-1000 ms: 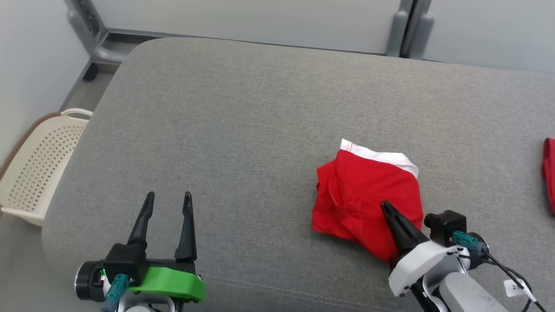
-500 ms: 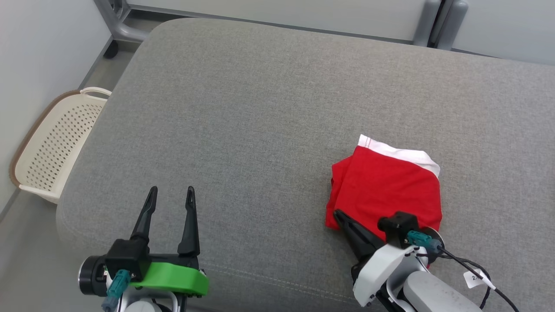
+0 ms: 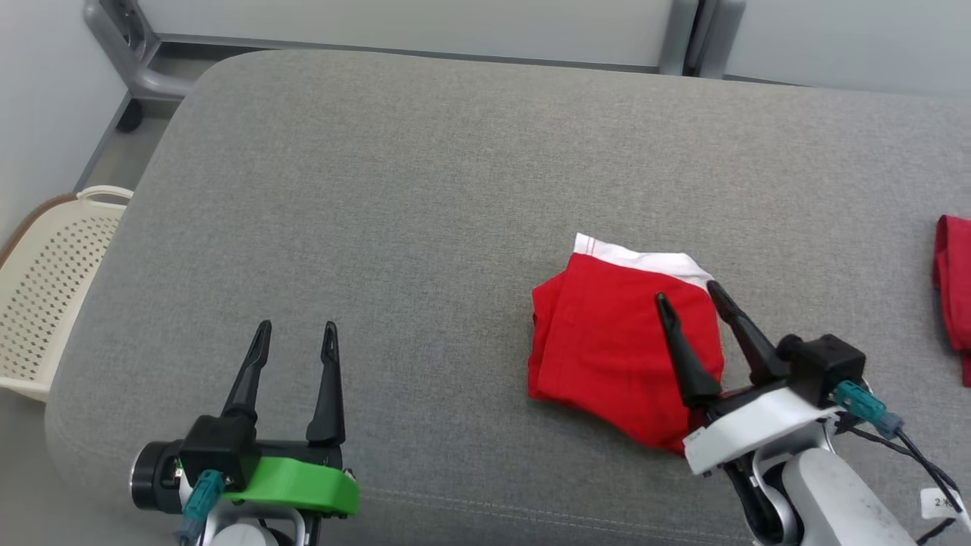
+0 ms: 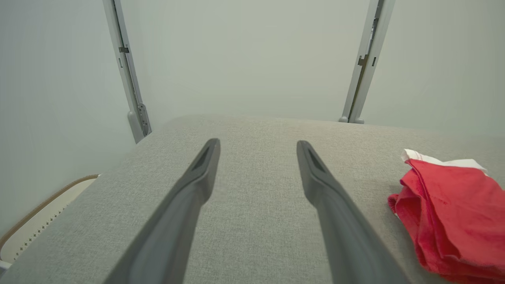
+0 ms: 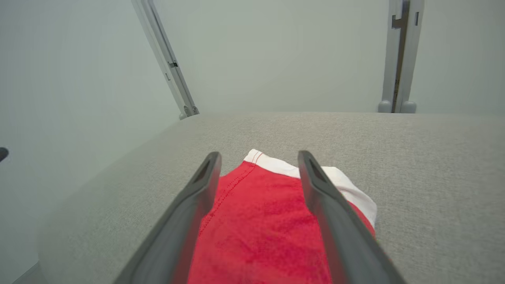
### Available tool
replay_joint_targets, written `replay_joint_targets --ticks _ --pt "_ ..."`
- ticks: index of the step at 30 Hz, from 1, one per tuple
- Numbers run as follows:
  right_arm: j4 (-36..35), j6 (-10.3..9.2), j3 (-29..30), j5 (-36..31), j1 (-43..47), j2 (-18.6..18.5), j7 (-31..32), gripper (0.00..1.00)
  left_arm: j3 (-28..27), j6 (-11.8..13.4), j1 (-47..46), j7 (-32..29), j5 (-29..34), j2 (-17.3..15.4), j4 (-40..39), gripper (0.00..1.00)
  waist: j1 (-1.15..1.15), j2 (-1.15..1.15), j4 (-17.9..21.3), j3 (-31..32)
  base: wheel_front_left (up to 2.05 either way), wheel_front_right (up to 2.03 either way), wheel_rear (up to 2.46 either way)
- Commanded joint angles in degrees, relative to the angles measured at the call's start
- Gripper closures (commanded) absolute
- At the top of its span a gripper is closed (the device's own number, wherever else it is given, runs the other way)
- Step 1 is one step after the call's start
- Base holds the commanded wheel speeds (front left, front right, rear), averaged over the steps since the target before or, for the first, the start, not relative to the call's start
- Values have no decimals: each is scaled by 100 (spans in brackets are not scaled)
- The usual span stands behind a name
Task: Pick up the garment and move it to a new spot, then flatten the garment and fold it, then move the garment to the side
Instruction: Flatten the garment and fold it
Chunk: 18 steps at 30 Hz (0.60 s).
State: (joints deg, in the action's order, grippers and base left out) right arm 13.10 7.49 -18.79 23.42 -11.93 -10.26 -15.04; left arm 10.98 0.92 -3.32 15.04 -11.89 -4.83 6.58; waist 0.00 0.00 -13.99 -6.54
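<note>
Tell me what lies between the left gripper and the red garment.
Just bare grey cushion; the head view shows it between left gripper and garment.

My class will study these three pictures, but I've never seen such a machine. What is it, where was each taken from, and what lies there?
It is a robot with two arms, each ending in a two-fingered claw. One picture comes from a camera on its head, looking down; the other two from cameras on its wrists, looking along the fingers. On the grey cushion lies a red garment with a white band. The left claw is open over bare cushion; the right claw is open above the garment, gripping nothing. A basket stands beside the cushion.
</note>
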Motion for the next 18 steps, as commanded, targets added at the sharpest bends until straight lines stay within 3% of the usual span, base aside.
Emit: replay_joint_targets --ticks 1,8,18 --pt "-93 -2 214 -97 167 36 -11 0 -13 -35 -101 15 38 -43 24 0 0 0 156 58 0 0 0" --pt "-475 -2 1065 -490 612 222 -11 0 9 -62 -64 16 81 -123 114 0 0 0 577 220 0 0 0" --pt "-718 -2 1540 -825 1277 288 -12 0 47 -24 37 -54 40 -201 258 0 0 0 1104 479 0 0 0"
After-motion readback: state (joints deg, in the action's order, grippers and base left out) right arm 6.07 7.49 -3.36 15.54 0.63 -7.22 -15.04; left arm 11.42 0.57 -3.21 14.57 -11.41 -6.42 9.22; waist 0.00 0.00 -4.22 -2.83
